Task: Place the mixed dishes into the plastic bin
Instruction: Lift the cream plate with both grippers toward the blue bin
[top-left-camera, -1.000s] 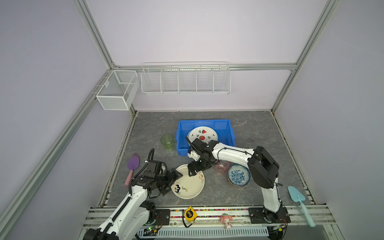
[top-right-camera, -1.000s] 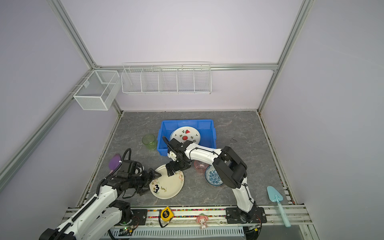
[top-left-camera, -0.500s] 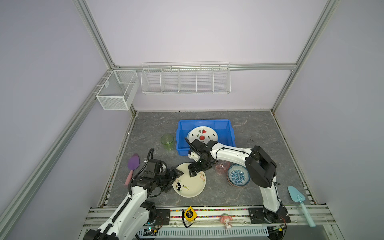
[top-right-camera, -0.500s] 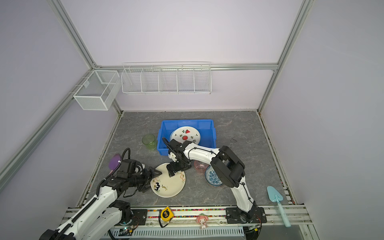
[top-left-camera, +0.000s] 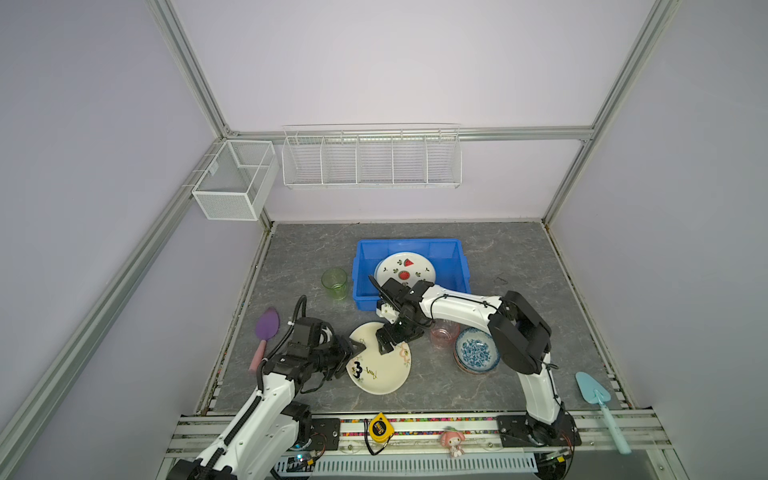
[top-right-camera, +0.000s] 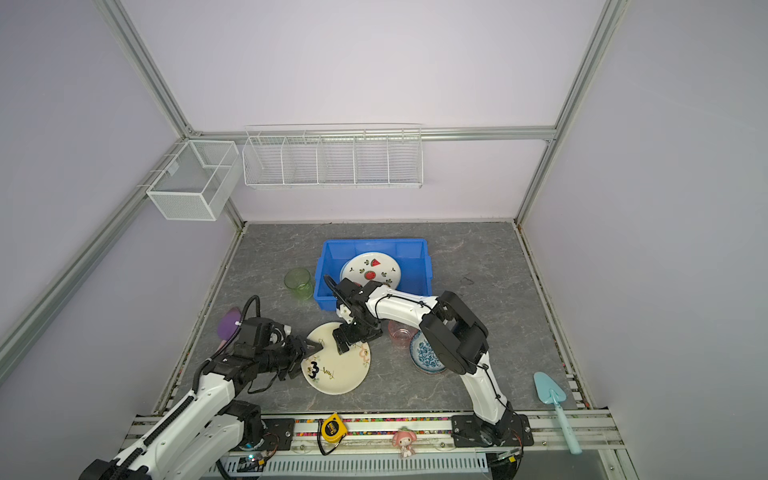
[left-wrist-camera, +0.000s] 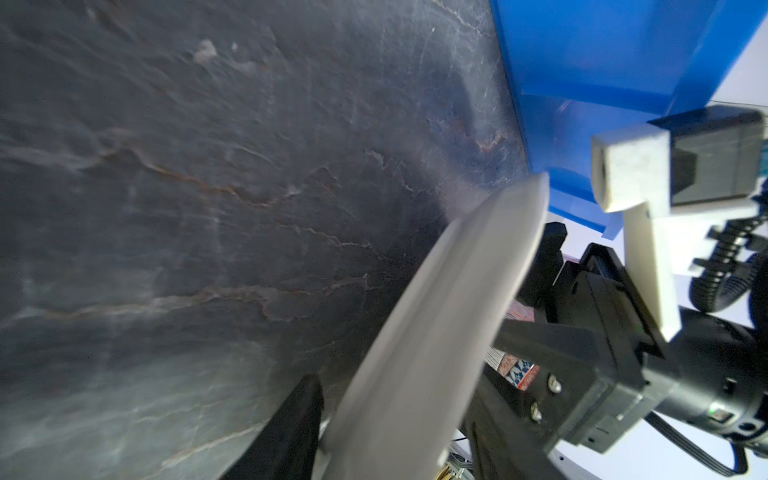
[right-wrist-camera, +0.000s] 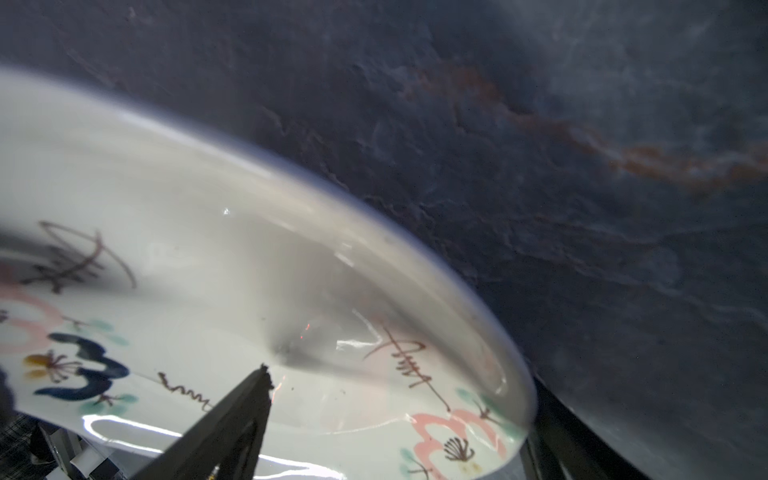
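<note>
In both top views the cream plate marked "3" sat on the table, in front of the plastic bin and apart from it. My left gripper was at the plate's left rim. My right gripper was at its far rim, reaching in from the bin side. The watermelon-print plate lay inside the bin. The green cup stood just left of the bin. The pink cup and the blue-patterned bowl sat on the table beside my right arm.

In the left wrist view the cream plate showed edge-on and blurred, tipped up off the table. One of my left fingers was against its underside. I could not find the other finger, so I cannot tell whether those jaws were pinching the rim. The bin's blue wall stood beyond.

In the right wrist view my jaws were spread wide across the plate. One of the fingers was over its painted face and the other was past the rim.
</note>
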